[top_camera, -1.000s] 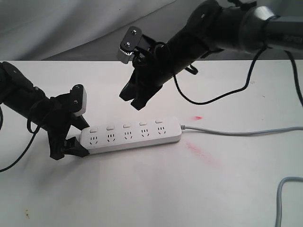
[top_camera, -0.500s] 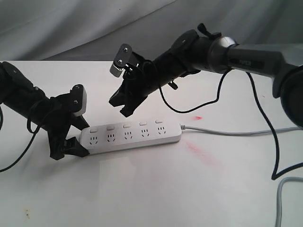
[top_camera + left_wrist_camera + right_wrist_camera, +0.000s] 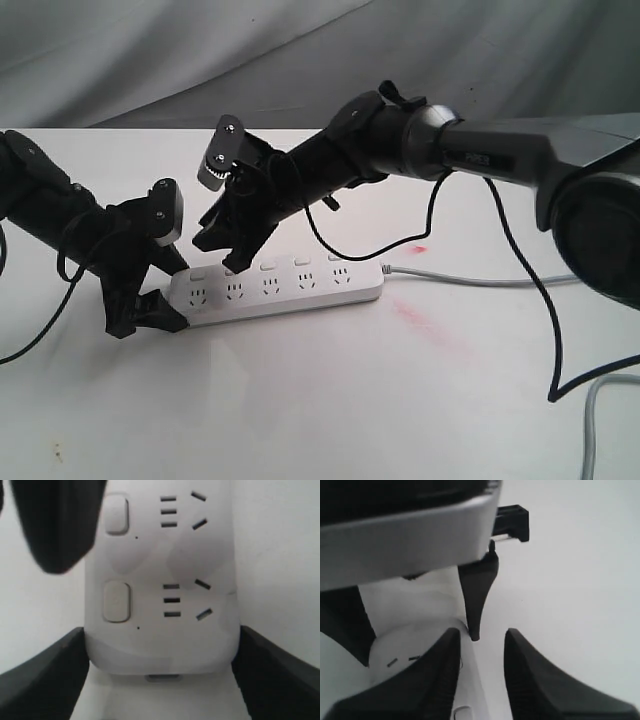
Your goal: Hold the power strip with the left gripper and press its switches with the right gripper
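Observation:
The white power strip point(image 3: 285, 287) lies flat on the white table, its thin grey cord point(image 3: 480, 281) running off to the right. My left gripper point(image 3: 160, 300) is shut on the strip's left end, and the left wrist view shows its black jaws hard against both long sides point(image 3: 160, 680). The switches point(image 3: 267, 266) form a row along the far edge; two point(image 3: 116, 601) show up close. My right gripper point(image 3: 221, 252) hangs tilted just above the leftmost switches, its jaws a narrow gap apart point(image 3: 482, 637) with nothing between. Whether a fingertip touches a switch I cannot tell.
Red smears point(image 3: 430, 326) mark the table right of the strip. A loose black cable point(image 3: 530, 310) droops from the right arm, and a grey cable point(image 3: 597, 420) curls at the lower right corner. Grey cloth point(image 3: 150, 50) hangs behind the table.
My right gripper has swung left and down, from above the strip's middle to just over its leftmost switches. The left gripper and the strip have not moved.

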